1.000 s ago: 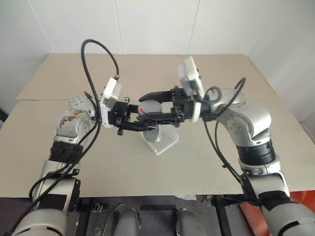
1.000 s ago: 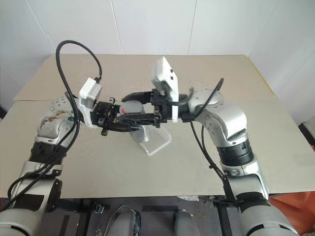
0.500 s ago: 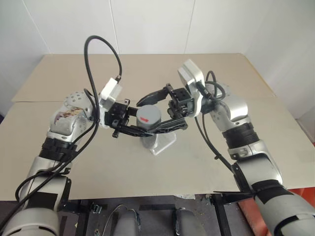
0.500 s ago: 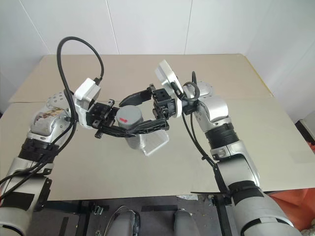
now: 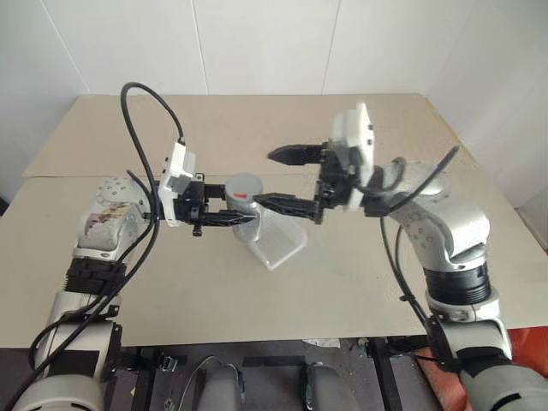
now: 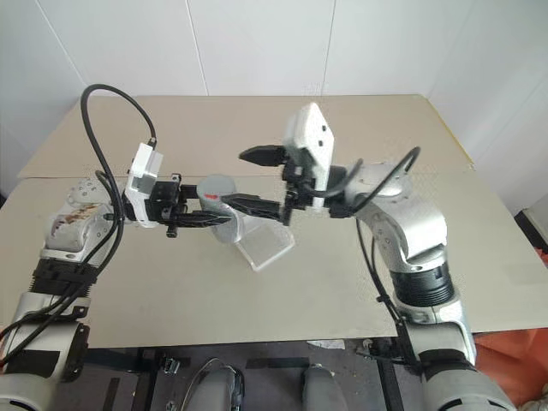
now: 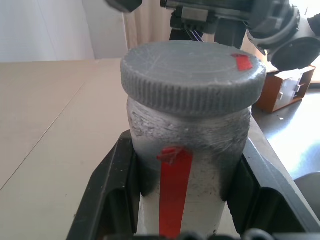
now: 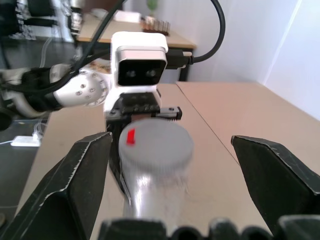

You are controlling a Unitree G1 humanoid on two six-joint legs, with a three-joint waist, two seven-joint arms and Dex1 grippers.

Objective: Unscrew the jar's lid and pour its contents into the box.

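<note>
The silvery-grey jar (image 7: 186,150), with a red strip down its side, is held upright above the table with my left gripper (image 5: 240,212) shut on its body. The grey ribbed lid (image 7: 192,70) sits on the jar and carries a small red mark. My right gripper (image 5: 288,180) faces the jar from the right and is open, one finger on the far side and one on the near side, touching nothing. The lid (image 8: 156,145) lies between its spread fingers (image 8: 75,175) but farther off. The clear box (image 5: 276,241) lies on the table just below the jar. The contents are hidden inside the jar.
The beige table (image 5: 171,291) stretches wide around the box, with a seam running across it behind the arms. White walls close off the far side. Black cables loop above both wrists.
My right gripper has opened off the lid and drawn back to the right. My left gripper has shifted a little to the left with the jar still in it.
</note>
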